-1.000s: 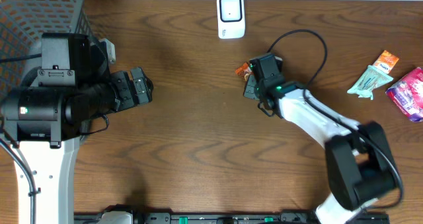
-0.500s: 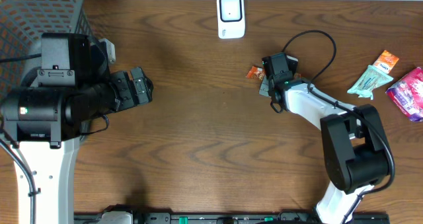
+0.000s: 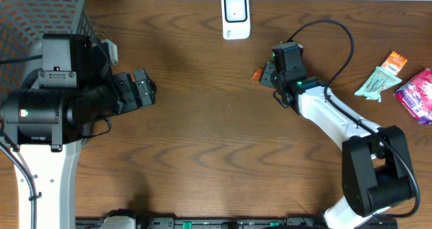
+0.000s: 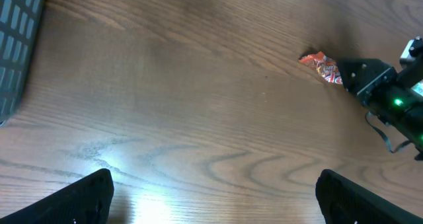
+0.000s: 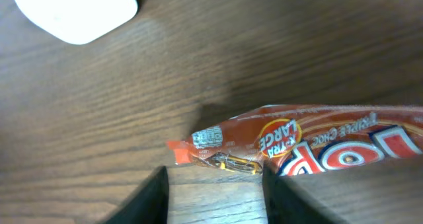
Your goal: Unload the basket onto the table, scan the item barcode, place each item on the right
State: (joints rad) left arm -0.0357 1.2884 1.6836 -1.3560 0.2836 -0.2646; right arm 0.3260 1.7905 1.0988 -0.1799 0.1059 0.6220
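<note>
Jaws on the right gripper (image 5: 215,172) stand parted, with bare wood showing between the two dark fingers (image 5: 149,197) and nothing clamped. Just past the fingertips an orange packet (image 5: 310,141) lies flat on the table (image 5: 264,52), crosswise to the jaws. Its crimped end, bearing a small white label, sits in front of the gap. The right-hand finger overlaps the packet's lower edge; whether they touch is unclear. Beyond, to the left, sits the white scanner (image 5: 73,12). Seen from overhead, the white right arm (image 3: 331,114) stretches from the near right edge diagonally toward the back centre, with the packet peeking out beside the gripper. Left gripper (image 4: 213,184) hovers wide open, holding nothing, well apart from the packet.
</note>
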